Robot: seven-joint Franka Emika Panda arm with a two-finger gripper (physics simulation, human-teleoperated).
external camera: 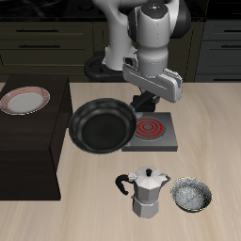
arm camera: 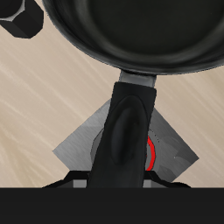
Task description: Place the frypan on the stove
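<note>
The black frypan (external camera: 100, 127) hangs tilted above the table, its bowl beside and partly over one edge of the stove (external camera: 155, 135). My gripper (external camera: 142, 102) is shut on the pan's long black handle (arm camera: 127, 131) and sits above the stove's back part. The stove is a square grey plate with a red spiral coil (external camera: 149, 127). In the wrist view the pan's bowl (arm camera: 131, 31) lies beyond the handle. A grey corner of the stove (arm camera: 83, 147) and a sliver of red coil (arm camera: 151, 156) show under the handle. My fingertips show at the bottom there, one on each side of the handle.
A silver moka pot (external camera: 144, 194) stands in front of the stove, with a small grey speckled bowl (external camera: 191, 196) beside it. A red-rimmed white plate (external camera: 25, 100) rests on the dark raised counter (external camera: 33, 141) next to the pan.
</note>
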